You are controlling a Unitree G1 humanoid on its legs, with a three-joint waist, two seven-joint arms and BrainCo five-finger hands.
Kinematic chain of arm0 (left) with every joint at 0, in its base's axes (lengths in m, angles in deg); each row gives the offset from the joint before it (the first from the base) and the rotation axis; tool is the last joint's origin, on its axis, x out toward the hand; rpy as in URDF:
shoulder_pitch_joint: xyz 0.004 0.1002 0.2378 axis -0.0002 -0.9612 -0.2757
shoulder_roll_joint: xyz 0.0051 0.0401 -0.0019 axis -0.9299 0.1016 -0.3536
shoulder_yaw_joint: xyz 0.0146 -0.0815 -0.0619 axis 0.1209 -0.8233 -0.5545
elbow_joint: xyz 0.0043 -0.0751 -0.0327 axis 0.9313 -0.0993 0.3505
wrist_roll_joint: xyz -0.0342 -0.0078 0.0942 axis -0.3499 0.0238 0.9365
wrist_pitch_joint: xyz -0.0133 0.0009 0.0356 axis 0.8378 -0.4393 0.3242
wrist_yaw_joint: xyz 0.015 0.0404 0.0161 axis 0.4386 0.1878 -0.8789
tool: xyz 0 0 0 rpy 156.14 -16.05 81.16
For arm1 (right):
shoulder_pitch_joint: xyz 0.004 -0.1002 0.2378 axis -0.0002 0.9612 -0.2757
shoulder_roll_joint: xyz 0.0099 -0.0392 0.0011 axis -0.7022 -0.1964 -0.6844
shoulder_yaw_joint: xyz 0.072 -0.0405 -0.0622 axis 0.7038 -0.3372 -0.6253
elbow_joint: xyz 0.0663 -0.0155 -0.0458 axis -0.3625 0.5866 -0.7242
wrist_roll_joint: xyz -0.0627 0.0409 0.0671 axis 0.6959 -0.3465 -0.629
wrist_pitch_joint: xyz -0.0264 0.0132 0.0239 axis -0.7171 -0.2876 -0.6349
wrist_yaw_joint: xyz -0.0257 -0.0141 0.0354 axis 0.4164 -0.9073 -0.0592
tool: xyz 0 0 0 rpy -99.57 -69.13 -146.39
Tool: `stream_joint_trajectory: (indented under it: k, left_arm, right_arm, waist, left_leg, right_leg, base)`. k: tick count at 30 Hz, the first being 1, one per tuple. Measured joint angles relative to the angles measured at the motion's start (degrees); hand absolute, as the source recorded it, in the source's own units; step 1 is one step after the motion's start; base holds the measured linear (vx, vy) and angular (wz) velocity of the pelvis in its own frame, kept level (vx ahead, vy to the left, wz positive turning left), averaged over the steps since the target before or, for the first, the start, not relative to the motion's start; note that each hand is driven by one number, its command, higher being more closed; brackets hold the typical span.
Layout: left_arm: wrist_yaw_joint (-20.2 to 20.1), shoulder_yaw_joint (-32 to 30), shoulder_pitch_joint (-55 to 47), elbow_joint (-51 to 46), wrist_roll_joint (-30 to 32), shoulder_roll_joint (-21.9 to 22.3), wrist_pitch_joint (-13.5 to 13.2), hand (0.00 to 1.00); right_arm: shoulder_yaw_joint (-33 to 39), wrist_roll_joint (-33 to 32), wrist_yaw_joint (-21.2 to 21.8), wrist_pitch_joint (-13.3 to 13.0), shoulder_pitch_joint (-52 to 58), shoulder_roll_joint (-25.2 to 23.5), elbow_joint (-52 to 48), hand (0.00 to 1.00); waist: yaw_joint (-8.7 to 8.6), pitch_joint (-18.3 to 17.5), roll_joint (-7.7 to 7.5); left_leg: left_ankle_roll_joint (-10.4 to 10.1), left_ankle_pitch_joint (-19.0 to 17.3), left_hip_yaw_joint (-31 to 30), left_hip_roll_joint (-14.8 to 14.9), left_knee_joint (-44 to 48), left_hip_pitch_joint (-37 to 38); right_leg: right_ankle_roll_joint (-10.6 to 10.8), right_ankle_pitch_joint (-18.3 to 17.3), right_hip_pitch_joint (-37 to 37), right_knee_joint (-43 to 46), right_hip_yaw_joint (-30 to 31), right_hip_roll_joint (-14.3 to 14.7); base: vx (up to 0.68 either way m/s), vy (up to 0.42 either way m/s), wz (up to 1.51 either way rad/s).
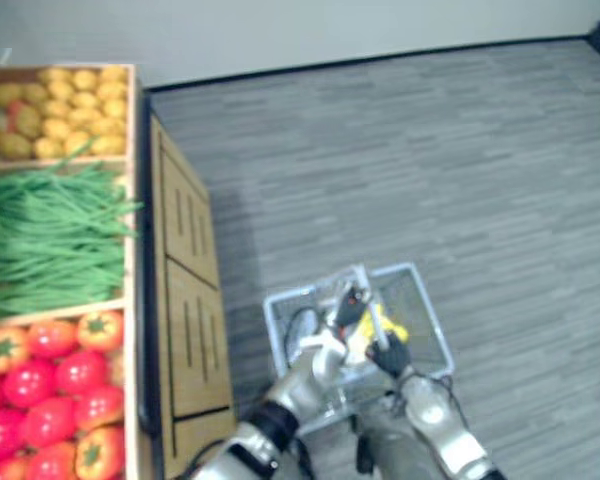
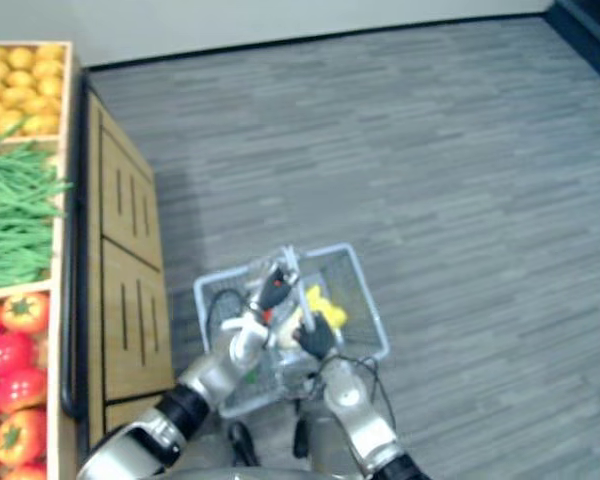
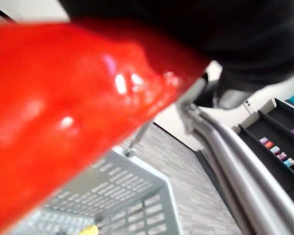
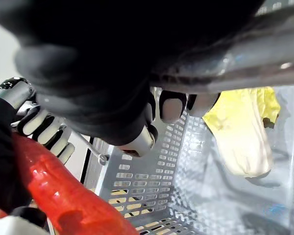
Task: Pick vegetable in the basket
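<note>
Pepper [image 3: 63,122], red, clasped by fingers of left hand [image 1: 325,352] over basket [image 1: 432,322], right hand [image 1: 388,356] curled round handle [image 4: 235,58]

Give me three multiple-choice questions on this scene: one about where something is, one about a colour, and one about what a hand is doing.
1. Where does the yellow vegetable lie?
A. on the shelf
B. in the basket
C. on the floor

2. What colour is the held vegetable in the left hand?
A. green
B. yellow
C. red

3. What is the right hand doing?
A. hanging open
B. gripping the basket's handle
C. resting on the shelf

Answers:
1 B: the right wrist view shows the yellow vegetable lying inside the basket's mesh walls.
2 C: the left wrist view shows a glossy red skin close up, above the basket.
3 B: the right hand's dark-tipped fingers are curled round the silver bar of the handle.
</note>
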Motion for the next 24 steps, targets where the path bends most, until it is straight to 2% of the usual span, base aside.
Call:
stream_joint_trajectory:
  k: [1, 9, 16, 20, 22, 24]
  left_arm:
    - [0.00, 0.07, -0.43, 0.60, 0.03, 0.05, 0.00, 0.00]
    - [0.12, -0.11, -0.31, 4.09, 0.42, 1.75, 0.21, 0.00]
    - [0.10, -0.01, -1.06, 5.98, 0.11, 2.24, 0.95, 0.00]
    - [-0.56, -0.26, -1.74, 4.72, -0.25, 2.11, 2.54, 0.00]
    - [-1.01, -0.91, -3.02, 2.96, -0.35, 1.95, 2.84, 0.00]
    - [-1.16, -4.09, -5.13, -1.15, -0.91, 0.77, 2.82, 0.00]
  right_arm:
    - [0.00, 0.01, 0.31, 0.01, 0.55, 0.10, -0.02, 1.00]
    - [0.43, -0.01, 1.21, 0.00, 5.70, 1.07, -4.78, 1.00]
    - [1.04, 0.31, 2.15, -0.04, 8.74, -0.75, -4.95, 1.00]
    - [4.91, 2.99, 3.03, -1.18, 10.02, -3.17, -3.78, 1.00]
    - [8.65, 4.38, 3.02, -2.58, 10.00, -4.81, -1.38, 1.00]
    - [15.93, 5.14, 1.24, -3.87, 9.45, -7.12, 1.90, 1.00]
  waist:
    - [0.03, 0.01, -0.03]
    - [0.08, 0.22, -0.53]
    - [0.08, 0.34, -0.78]
    - [-0.31, 0.33, -0.75]
    - [-0.78, 0.31, -0.69]
    - [-1.72, 0.23, -0.55]
  left_leg:
    - [-0.02, 0.02, 0.03, -0.06, -0.51, 0.83]
    - [1.26, 0.77, -0.24, -2.26, -2.34, 2.32]
    - [2.17, 1.35, -1.78, -3.37, -3.00, 2.81]
    - [2.27, 1.57, -1.83, -3.60, -3.93, 4.03]
    - [2.11, 1.57, -1.82, -3.50, -4.53, 5.39]
    - [2.04, 1.53, -1.83, -3.46, -5.03, 5.88]
  right_leg:
    - [0.01, 0.01, 0.57, 0.00, 0.10, 0.06]
    - [1.37, 1.00, 1.47, -0.39, 0.51, -2.19]
    - [1.65, 1.16, 2.41, -0.40, -0.86, -3.54]
    - [2.16, 0.88, 3.33, -0.41, -1.14, -3.70]
    - [2.36, 0.48, 4.41, -0.42, -1.43, -3.50]
    - [2.53, 0.27, 4.74, -0.41, -1.63, -3.47]
  base:
    - [0.05, 0.145, -0.03]
    - [-0.04, 0.156, 0.01]
    - [-0.04, 0.098, 0.13]
    - [0.01, 0.079, 0.02]
    - [0.03, 0.057, 0.04]
    - [0.04, 0.061, 0.03]
